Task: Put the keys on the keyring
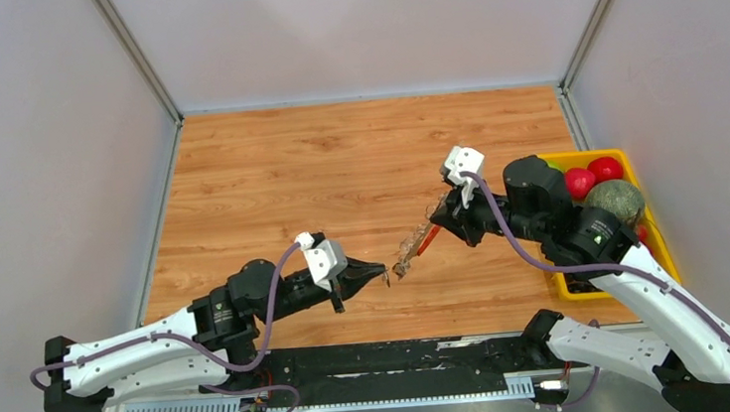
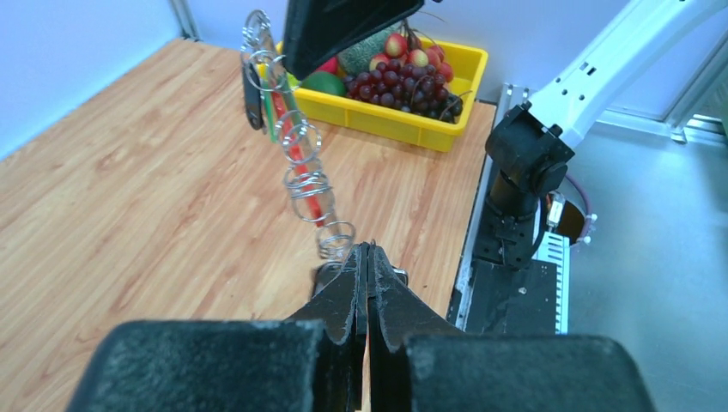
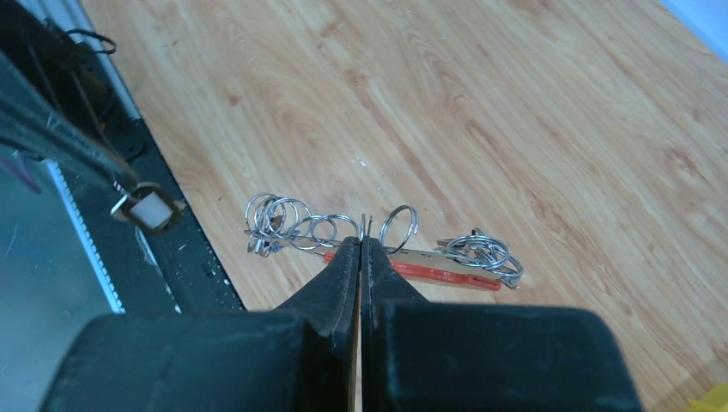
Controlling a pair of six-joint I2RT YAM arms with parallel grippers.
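Above the tabletop's [image 1: 337, 159] middle, the right claw [image 3: 360, 247] pinches the keyring [image 3: 446, 275] thinly; the left claw [image 1: 382, 276] (clamped on a key [image 3: 150, 210]) could knock it loose.

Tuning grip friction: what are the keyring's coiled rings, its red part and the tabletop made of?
Coiled rings: likely steel wire, bright, glinting. Red part: probably plastic, flat even colour; maybe painted metal. Tabletop: wood grain with slight sheen, possibly laminate.
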